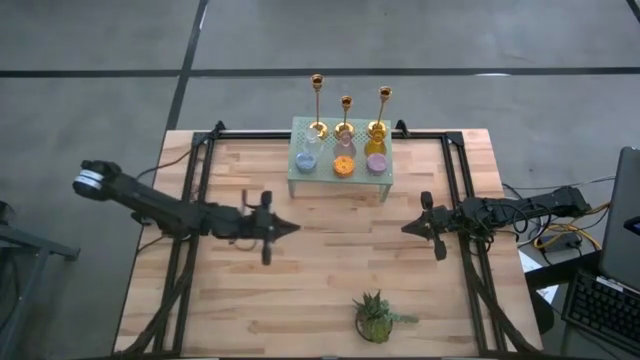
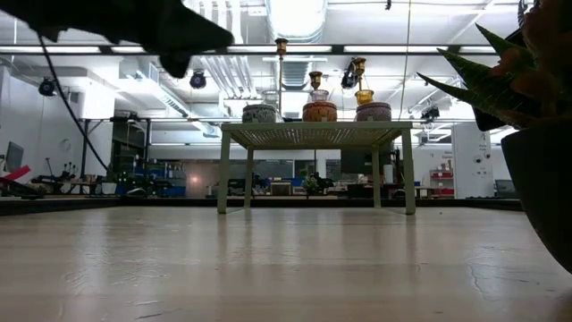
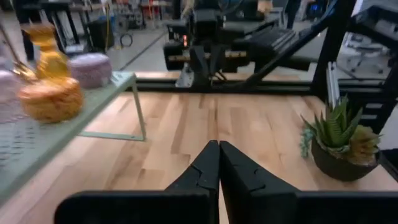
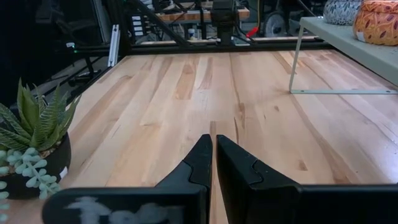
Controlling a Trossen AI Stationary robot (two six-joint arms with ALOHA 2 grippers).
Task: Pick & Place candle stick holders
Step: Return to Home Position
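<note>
Fingers of left gripper [image 3: 219,149] pressed together, nothing held. Right gripper [image 4: 213,142] same: tips together, empty. Both hang over mid table [image 1: 340,265], tips pointing at each other w/ bare wood btwn. Outward, toward far edge: green shelf [image 1: 325,178], well apart from both. On its back row the candle stick holders [image 1: 346,115] stand upright, long axes vertical, w/ candles [image 1: 344,163] in front. Tallest is on left arm's side, so left is nearer it; right is nearer opposite end. Judgement: placing looks done, any regrasp means reaching over candles.
</note>
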